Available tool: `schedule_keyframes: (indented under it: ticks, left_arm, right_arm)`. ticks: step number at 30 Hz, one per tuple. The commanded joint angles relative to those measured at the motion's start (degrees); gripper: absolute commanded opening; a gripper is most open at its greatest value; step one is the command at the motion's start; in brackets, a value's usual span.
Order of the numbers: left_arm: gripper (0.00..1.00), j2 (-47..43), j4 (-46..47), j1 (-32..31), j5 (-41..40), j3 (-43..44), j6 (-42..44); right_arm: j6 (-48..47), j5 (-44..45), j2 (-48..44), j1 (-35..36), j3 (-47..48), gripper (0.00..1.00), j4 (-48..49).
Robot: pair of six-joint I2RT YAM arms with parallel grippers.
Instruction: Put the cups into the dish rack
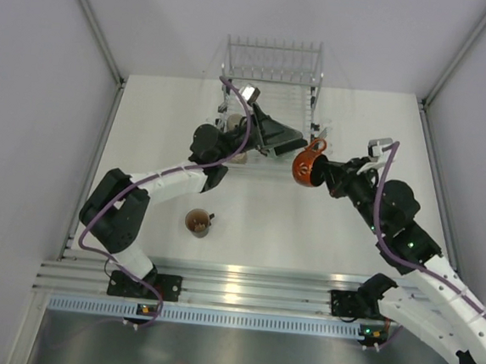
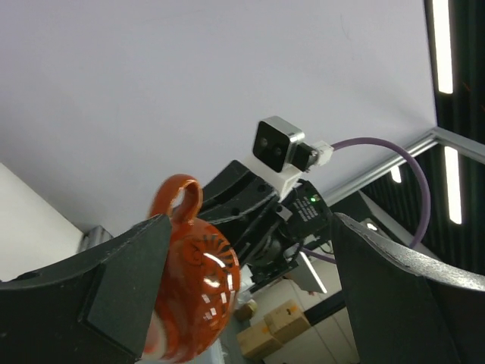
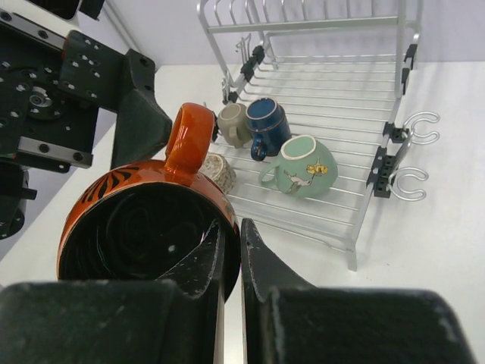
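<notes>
My right gripper (image 3: 233, 244) is shut on the rim of an orange cup (image 3: 144, 227) with black stripes, held in the air just right of the dish rack's (image 1: 273, 65) near corner. The cup's mouth faces the right wrist camera and its handle is on top. My left gripper (image 1: 291, 140) is open over the rack's near edge, pointing at the orange cup (image 1: 306, 166). In the left wrist view that cup (image 2: 193, 280) sits between the spread fingers, close against the left finger (image 2: 98, 296). In the rack (image 3: 333, 98) lie a mint-green cup (image 3: 303, 167), a dark blue cup (image 3: 265, 121) and two beige cups (image 3: 233, 123).
A brown cup (image 1: 198, 222) stands upright on the white table in front of the left arm. Upright tines line the rack's far end (image 3: 303, 15). Two wire hooks (image 3: 413, 155) stick out from the rack's right side. Grey walls enclose the table on three sides.
</notes>
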Motion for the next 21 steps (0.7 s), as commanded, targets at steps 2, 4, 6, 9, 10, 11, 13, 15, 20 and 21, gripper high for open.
schedule_keyframes:
  ticks: [2,4,6,9,10,11,13,15,20,21]
  left_arm:
    - [0.91,-2.48,-6.45,-0.25,-1.83,1.35,7.68]
    - [0.91,-1.96,-6.37,-0.34,-1.57,1.44,7.51]
    - [0.91,-1.43,-7.07,-0.86,-1.57,1.87,7.51]
    - [0.91,0.24,-6.99,-2.35,-0.96,3.45,6.81]
    - [0.91,1.12,-6.99,-2.79,-0.69,3.89,6.55]
    - [0.91,1.30,-6.99,-3.58,-0.60,4.33,6.28]
    - [0.91,1.65,-6.99,-4.29,-0.34,5.04,6.28]
    - [0.91,1.57,-6.99,-5.08,0.19,5.39,6.28]
    - [0.91,0.86,-9.61,-5.52,2.03,5.22,7.07]
    - [0.91,0.60,-9.97,-5.52,2.29,5.04,7.59]
  right_arm:
    - [-0.67,2.18,-6.58,-0.16,1.05,0.00,4.25]
    - [-1.46,3.33,-7.64,-0.16,1.66,0.00,1.97]
    - [-1.73,3.50,-7.82,-0.16,2.19,0.00,1.79]
    - [-2.00,2.63,-6.94,-0.16,2.19,0.00,3.02]
    - [-2.17,2.63,-6.16,-0.16,2.28,0.00,3.28]
    - [-2.35,2.63,-5.63,-0.16,2.36,0.00,3.55]
    - [-2.61,2.54,-4.75,-0.16,2.54,0.00,3.55]
    - [-2.70,2.19,-4.39,-0.16,2.54,0.00,5.12]
    - [-3.31,2.28,-3.95,-0.16,3.33,0.00,5.22]
    - [-3.40,2.27,-3.95,-0.16,3.51,0.00,5.13]
